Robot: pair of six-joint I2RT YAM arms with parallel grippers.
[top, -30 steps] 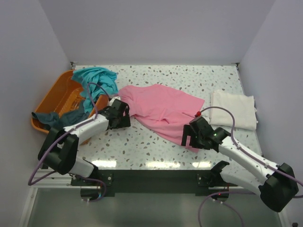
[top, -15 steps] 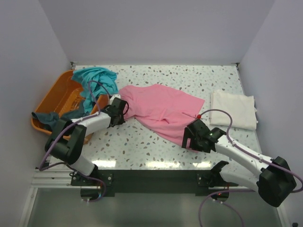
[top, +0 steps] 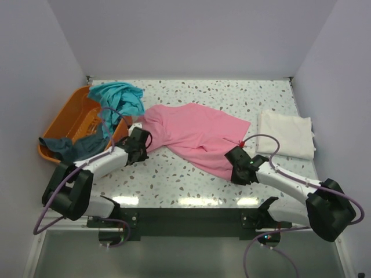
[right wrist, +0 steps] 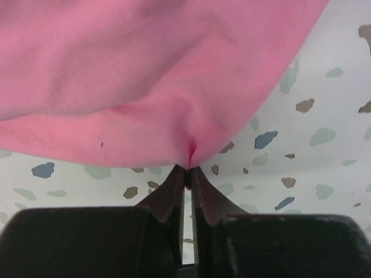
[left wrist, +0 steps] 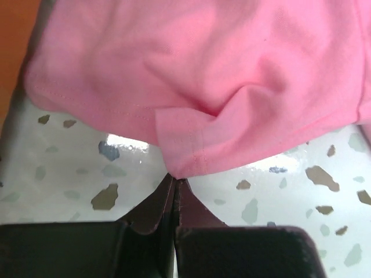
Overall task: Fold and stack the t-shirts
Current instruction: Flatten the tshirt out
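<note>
The pink t-shirt [top: 197,130] lies spread and rumpled across the middle of the table. My left gripper [top: 141,141] is at its left hem corner, and in the left wrist view its tips [left wrist: 175,178] are shut on that corner of the pink t-shirt [left wrist: 203,75]. My right gripper [top: 235,157] sits at the shirt's near right edge. The right wrist view shows it [right wrist: 189,169] shut on the pink t-shirt [right wrist: 145,75], the edge puckered between its tips. A folded cream-white t-shirt [top: 285,133] lies at the right.
An orange basket [top: 69,119] stands at the left edge with a teal t-shirt [top: 119,95] draped over its far rim and a dark slate-blue t-shirt [top: 64,146] hanging over its near side. White walls close in the table on three sides.
Both grippers have closed on the pink shirt's edges. The left one slid slightly left along the hem; the right one moved in lower at the near right edge.
</note>
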